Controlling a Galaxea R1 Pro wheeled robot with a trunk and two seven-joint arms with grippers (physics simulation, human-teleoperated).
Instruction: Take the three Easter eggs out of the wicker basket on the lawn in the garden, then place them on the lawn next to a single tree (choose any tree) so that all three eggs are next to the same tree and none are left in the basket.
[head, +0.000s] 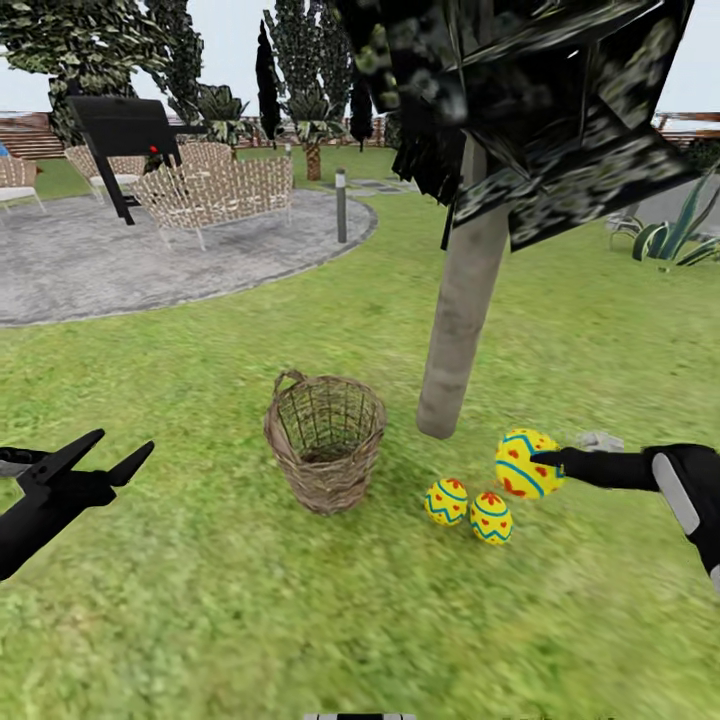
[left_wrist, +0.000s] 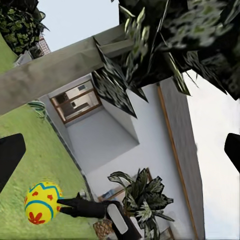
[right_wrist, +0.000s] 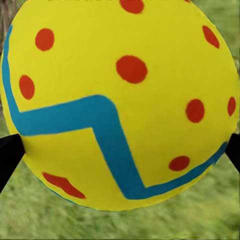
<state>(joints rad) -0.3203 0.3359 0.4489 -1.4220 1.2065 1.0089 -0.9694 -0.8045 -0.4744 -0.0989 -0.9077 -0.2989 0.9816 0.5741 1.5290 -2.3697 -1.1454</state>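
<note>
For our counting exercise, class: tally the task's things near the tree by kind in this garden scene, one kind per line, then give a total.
Easter eggs: 3, two on the lawn at and, one in the right gripper at
Wicker basket: 1
Tree beside them: 1
Total: 5

light: flat bright daylight, no clear source | shadows: none cast on lawn (head: 300, 620) | glare: none | blur: soft grass texture, smeared tree (head: 462, 300) foliage, low-res renders
</note>
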